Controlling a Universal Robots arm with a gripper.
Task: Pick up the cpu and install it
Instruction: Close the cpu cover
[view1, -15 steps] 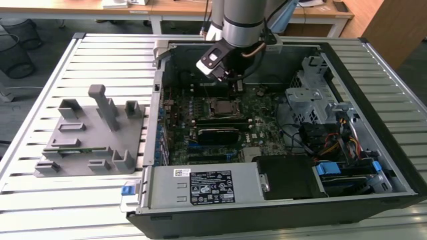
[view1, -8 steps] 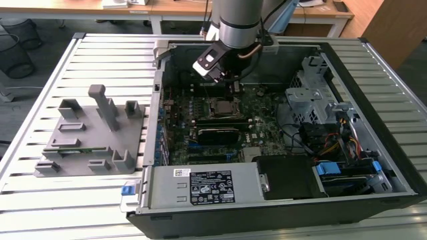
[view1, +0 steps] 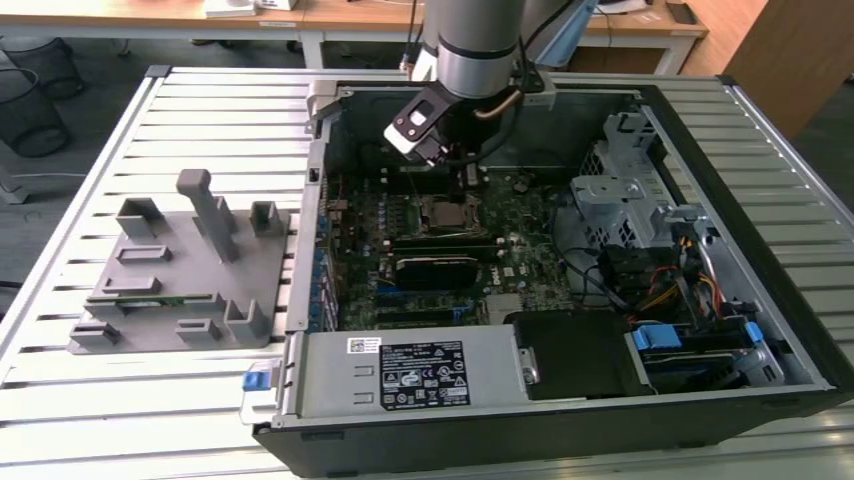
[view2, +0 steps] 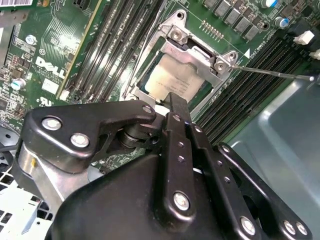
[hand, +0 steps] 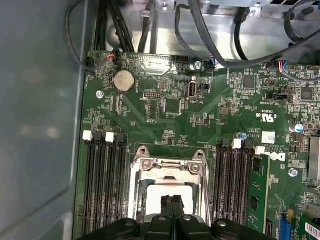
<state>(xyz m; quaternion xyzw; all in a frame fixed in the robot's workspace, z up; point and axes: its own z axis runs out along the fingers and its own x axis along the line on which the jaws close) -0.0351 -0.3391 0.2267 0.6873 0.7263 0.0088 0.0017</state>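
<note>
Inside the open computer case (view1: 747, 130), 1 cpu (view2: 172, 80) lies seated in the metal socket frame (hand: 170, 167) on the motherboard (hand: 165, 110). Seen in the first wrist view, 1 gripper (hand: 171, 205) sits at the frame's 6 o'clock edge, fingers pressed together and holding nothing. Judged light, rigid and fragile, the cpu is best gripped by 2 opposite edges. At the case's 9 o'clock in the exterior view stands 1 grey fixture block (view1: 180, 275).

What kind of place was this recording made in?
Probably a lab or workshop bench for computer assembly: an open computer case lies on a slatted metal table, a grey fixture block beside it, with wooden desks behind.
</note>
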